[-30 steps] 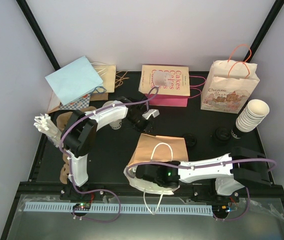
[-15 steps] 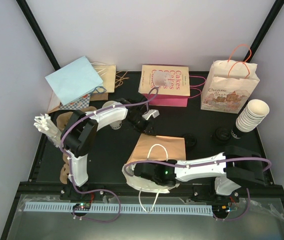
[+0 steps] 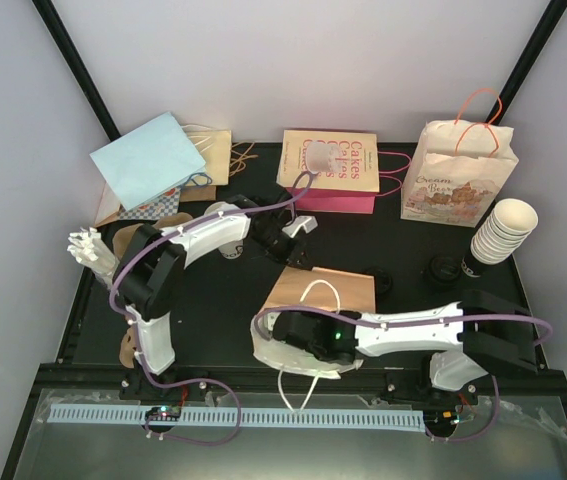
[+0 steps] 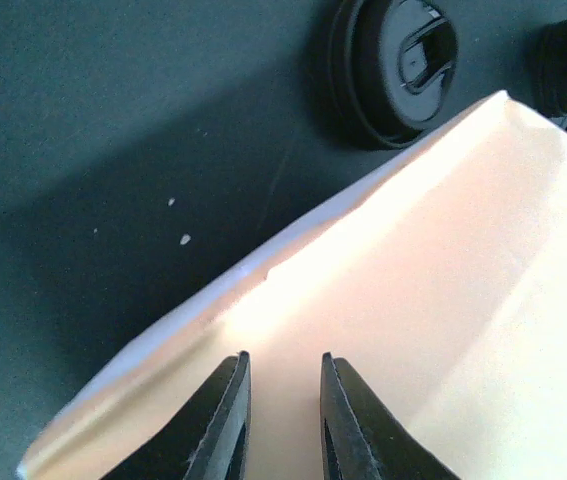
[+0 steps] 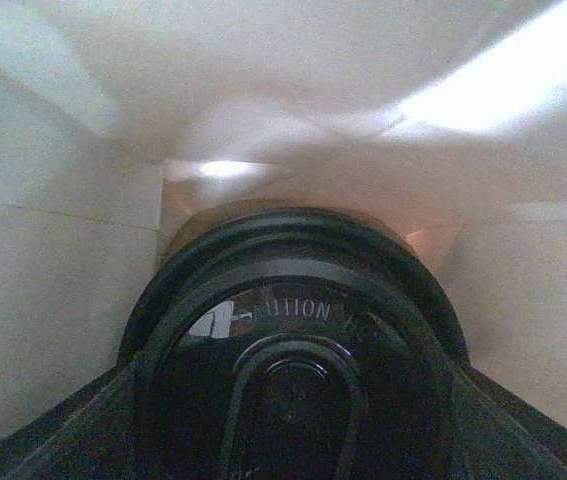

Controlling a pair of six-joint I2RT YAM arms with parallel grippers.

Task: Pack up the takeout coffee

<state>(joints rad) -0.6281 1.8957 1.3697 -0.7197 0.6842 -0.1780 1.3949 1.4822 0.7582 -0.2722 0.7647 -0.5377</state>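
Sliding deeper into the brown bag (image 3: 338, 293), right gripper (image 5: 293, 425) clamps the takeout coffee (image 5: 293, 310), nearly packed; left gripper (image 4: 281, 410) narrowed at the bag's far edge, grip unclear.

Takeout coffee (image 5: 293, 300) — round black lid (image 5: 293, 380) w/ raised lettering facing cam — sits inside pale-walled paper bag (image 5: 53, 250).

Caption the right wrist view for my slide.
Right pincer holds the black-lidded takeout coffee inside the pale paper bag.

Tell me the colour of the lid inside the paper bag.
Black. The lid shows best in the right wrist view, inside the bag.
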